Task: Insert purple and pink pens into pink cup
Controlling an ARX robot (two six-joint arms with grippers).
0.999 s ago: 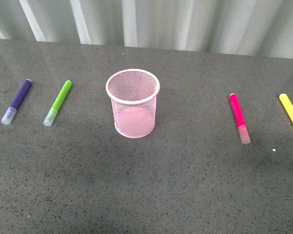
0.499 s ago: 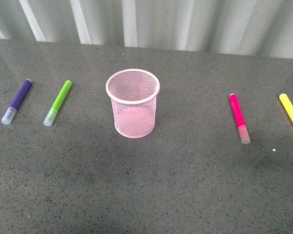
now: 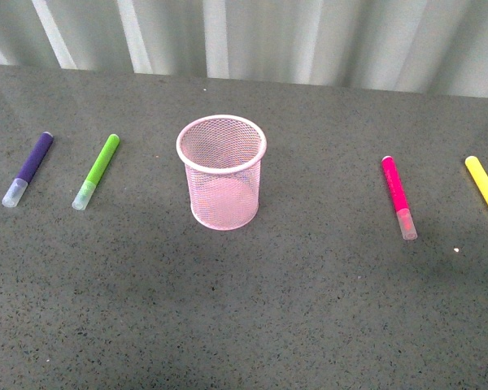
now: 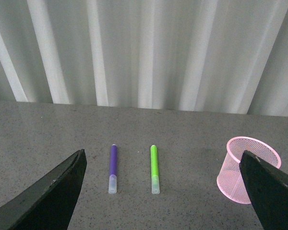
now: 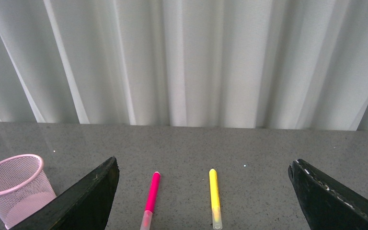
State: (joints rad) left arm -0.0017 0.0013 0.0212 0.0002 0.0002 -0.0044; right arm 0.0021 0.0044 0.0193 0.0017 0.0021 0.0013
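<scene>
While left end effector (image 4: 161, 152) and right end effector (image 5: 203, 161) gape empty, pale pink wire-mesh cup (image 3: 224, 199) holds nothing: dark purple marker pen (image 3: 28, 169) lies on counter (image 3: 309, 309) to its left, hot pink marker pen (image 3: 397, 195) to its right.

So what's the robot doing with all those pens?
Nothing is being picked up yet. The pink cup stands upright and empty in the middle of the table. The purple pen and a green marker lie on its left, and the pink pen and a yellow marker lie on its right. The left gripper and right gripper are both open and hold nothing.
</scene>
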